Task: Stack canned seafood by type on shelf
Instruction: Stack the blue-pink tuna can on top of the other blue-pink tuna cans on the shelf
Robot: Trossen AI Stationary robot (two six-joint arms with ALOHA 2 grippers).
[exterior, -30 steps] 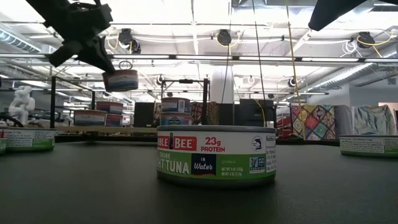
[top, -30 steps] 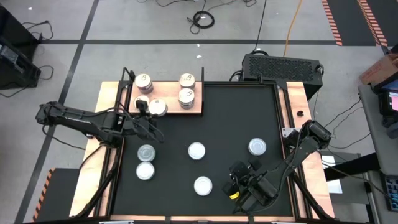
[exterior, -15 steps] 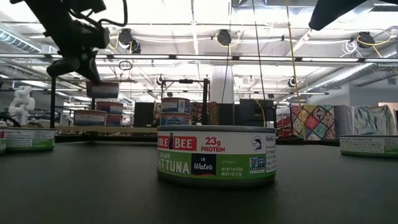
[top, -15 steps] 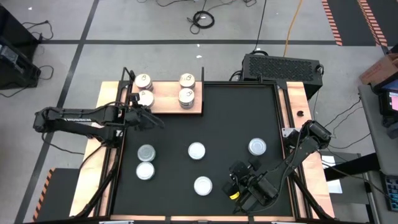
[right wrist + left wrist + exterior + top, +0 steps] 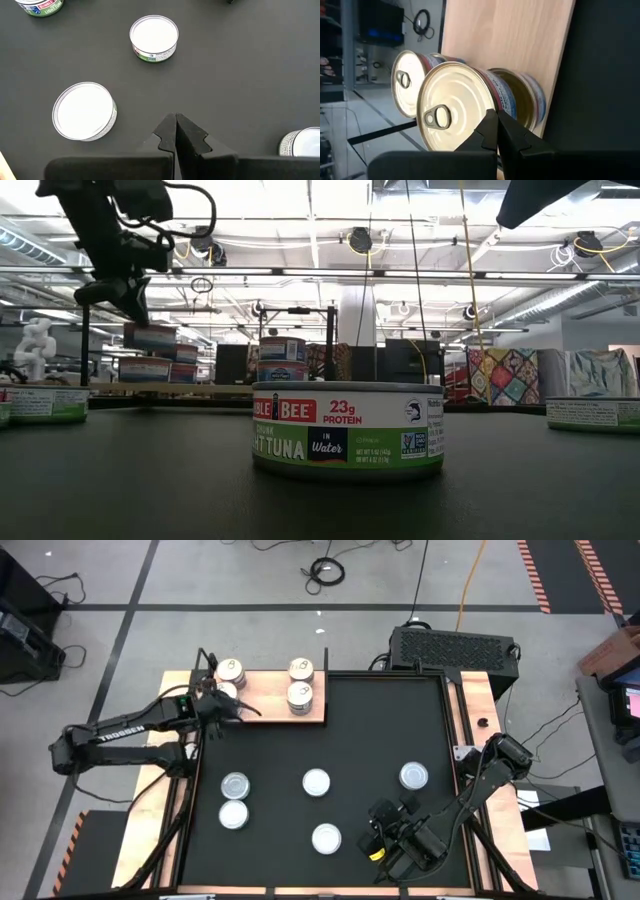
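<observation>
Swinging in from over the black mat (image 5: pixel 380 740), the left gripper (image 5: pixel 222 705) has carried its pull-tab tin (image 5: pixel 455 107) to the wooden shelf (image 5: pixel 275 695), at the left end by the front edge. Its fingers (image 5: pixel 502 132) are pinched together on the tin's rim, with a matching tin (image 5: pixel 410 82) just behind. That looks like another can joining its own kind. Five silver-lidded tins (image 5: pixel 316 782) wait on the mat. The right gripper (image 5: pixel 175 131), closed and empty, hangs near the mat's front right corner.

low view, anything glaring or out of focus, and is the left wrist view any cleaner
Low view: ceiling lights blow out white, silhouetting the left arm; the near tuna tin reads sharp, the shelf tins soft. Left wrist view: evenly lit, pull-tab lid crisp, room behind dim.
</observation>
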